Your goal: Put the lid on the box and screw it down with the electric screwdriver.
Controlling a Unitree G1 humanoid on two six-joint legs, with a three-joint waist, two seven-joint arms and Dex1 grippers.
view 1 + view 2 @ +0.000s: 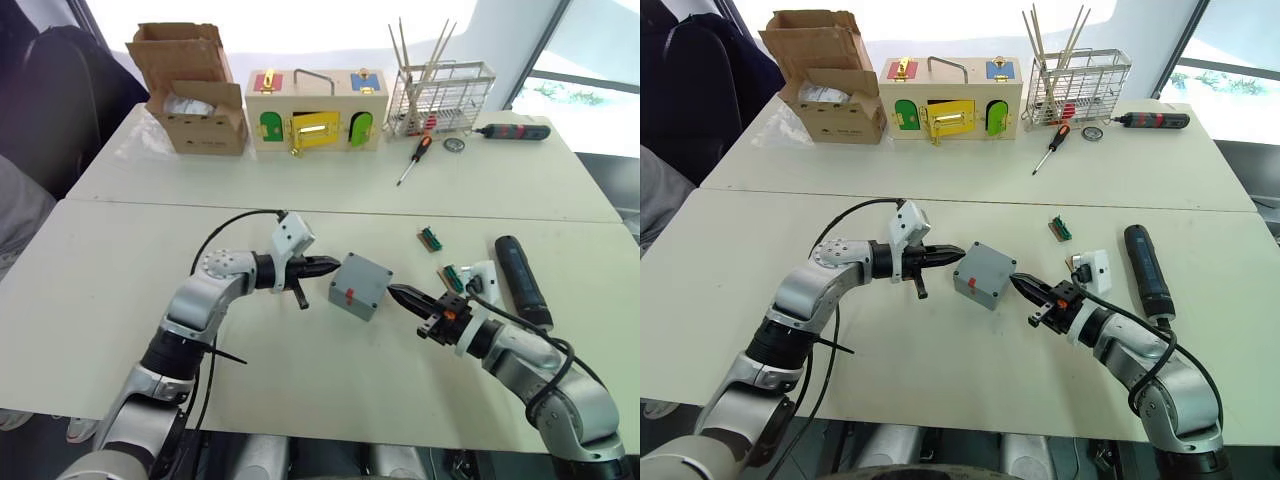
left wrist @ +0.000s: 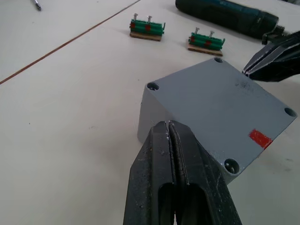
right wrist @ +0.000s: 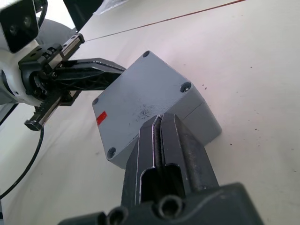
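The left gripper has its two black fingers pressed together, holding nothing, with the tip at one edge of the box. The right gripper is likewise closed and empty, its tip at the opposite edge, so the box sits between the two tips near the middle of the front table. The box is grey and sits tilted in the head views. Its broad face with corner screw holes and a small red mark is turned up; whether that face is the lid cannot be told.

Beyond the right gripper, two small green pieces with screws, one and the other, lie on the table, and the electric screwdriver lies just past them, near the right arm, apart from the box.

On the far table stand a cardboard carton, a wooden box with coloured doors and a wire rack holding sticks. In front of the rack lie a slim red-and-black hand screwdriver and a black tool with red bands.
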